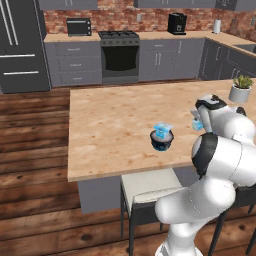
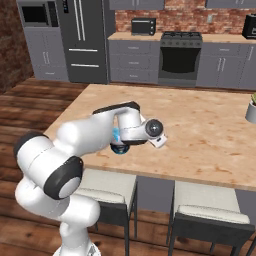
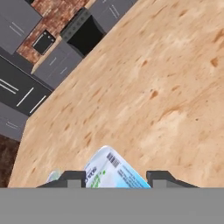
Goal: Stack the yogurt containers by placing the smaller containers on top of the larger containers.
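In the left base view, going L to R, we see the wooden bench w/ a dark tub sitting near its near edge, about mid-bench. A small light-blue cup rests on top of the tub, touching its lid. Further R, a second light-blue cup shows beside the white arm's wrist, up off the bench. At the far R corner stands a white plant pot, well apart from the rest.

In the right base view the arm covers most of the tub; we make out a dark curve and a bit of blue just L of the wrist.

In the hand view the tool has its two tips apart, w/ a white-and-blue printed container lying between them. We can't tell if the pads actually touch it, so grip is unclear.
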Robot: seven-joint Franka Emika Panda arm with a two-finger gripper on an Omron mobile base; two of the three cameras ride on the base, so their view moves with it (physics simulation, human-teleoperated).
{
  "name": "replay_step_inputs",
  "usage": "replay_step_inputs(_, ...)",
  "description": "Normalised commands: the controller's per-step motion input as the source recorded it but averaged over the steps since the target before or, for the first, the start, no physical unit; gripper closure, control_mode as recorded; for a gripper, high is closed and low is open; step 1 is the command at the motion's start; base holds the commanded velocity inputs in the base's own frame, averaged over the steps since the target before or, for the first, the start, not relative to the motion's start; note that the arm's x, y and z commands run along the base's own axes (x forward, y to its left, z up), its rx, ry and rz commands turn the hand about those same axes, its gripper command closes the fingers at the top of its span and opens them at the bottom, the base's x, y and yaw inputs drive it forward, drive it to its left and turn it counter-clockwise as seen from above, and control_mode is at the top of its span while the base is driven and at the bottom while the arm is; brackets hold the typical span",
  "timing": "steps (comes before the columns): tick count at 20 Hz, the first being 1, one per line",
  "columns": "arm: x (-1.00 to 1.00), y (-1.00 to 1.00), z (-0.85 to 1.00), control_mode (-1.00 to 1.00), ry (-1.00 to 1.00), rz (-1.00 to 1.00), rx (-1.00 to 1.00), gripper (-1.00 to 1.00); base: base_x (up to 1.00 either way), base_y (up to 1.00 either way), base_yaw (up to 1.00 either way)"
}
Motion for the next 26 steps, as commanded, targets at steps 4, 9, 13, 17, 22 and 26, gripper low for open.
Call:
replay_step_inputs(4,-0.13,0.15,0.04,-1.00,0.00,0.00,0.00,1.00,0.00,0.00,0.00)
replay_step_inputs(9,-0.04,0.24,0.20,-1.00,0.03,0.00,0.01,1.00,0.00,0.00,0.00)
replay_step_inputs(13,-0.01,0.27,0.29,-1.00,0.04,0.00,0.04,1.00,0.00,0.00,0.00)
replay_step_inputs(17,0.00,0.23,0.34,-1.00,0.04,0.00,0.06,1.00,0.00,0.00,0.00)
replay_step_inputs(22,0.00,0.22,0.21,-1.00,0.00,0.00,0.07,1.00,0.00,0.00,0.00)
replay_step_inputs(26,0.00,0.17,0.15,-1.00,0.00,0.00,0.08,1.00,0.00,0.00,0.00)
